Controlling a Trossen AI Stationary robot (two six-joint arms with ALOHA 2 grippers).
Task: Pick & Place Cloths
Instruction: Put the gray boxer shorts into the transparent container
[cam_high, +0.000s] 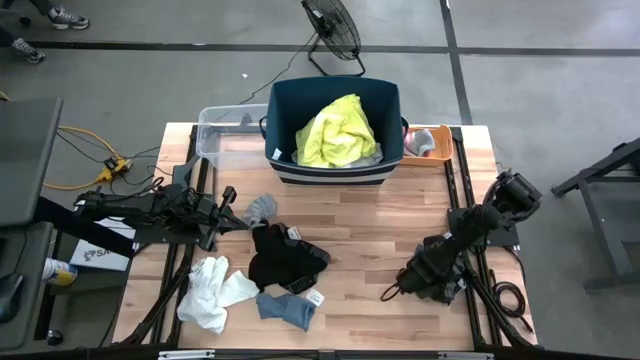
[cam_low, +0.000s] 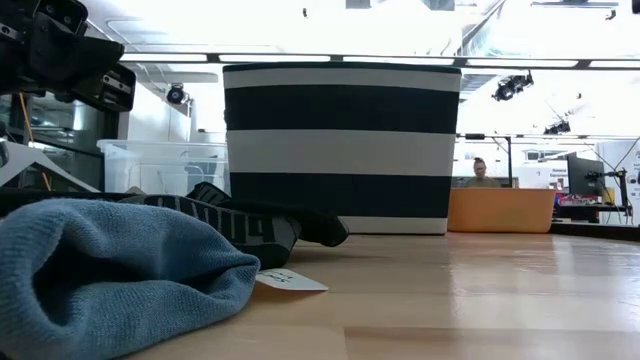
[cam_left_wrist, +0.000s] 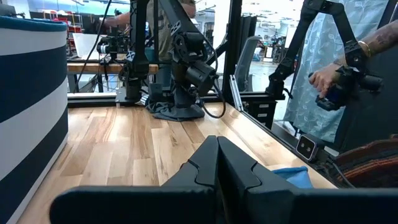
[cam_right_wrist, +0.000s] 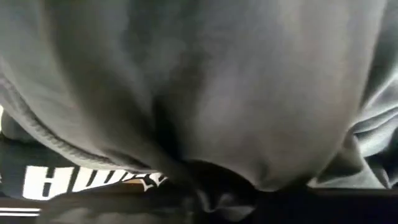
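My right gripper (cam_high: 418, 280) is down at the table's right side, shut on dark grey shorts (cam_left_wrist: 177, 112) that lie bunched under it; the cloth fills the right wrist view. My left gripper (cam_left_wrist: 216, 169) is shut and holds nothing. It hovers at the table's left (cam_high: 228, 196), beside a grey sock (cam_high: 261, 208). A black garment (cam_high: 285, 260), white cloth (cam_high: 215, 290) and a blue sock (cam_high: 290, 310) lie flat on the near left of the table. The neon yellow shirt (cam_high: 340, 132) lies in the navy tub (cam_high: 390, 100). My right gripper comes at the dark grey shorts from above, pointing down. A gathered fold (cam_right_wrist: 211, 171) bunches toward the fingers, but the cloth hides the contact itself. The shorts rest on the table (cam_left_wrist: 163, 114) around the gripper, slack.
The striped navy tub (cam_low: 340, 150) stands at the far middle, with a clear plastic box (cam_high: 218, 130) to its left and a small orange tray (cam_high: 430, 140) to its right. Bare wood (cam_high: 380, 220) lies between the arms. A person's hand (cam_left_wrist: 323, 78) shows beyond the table.
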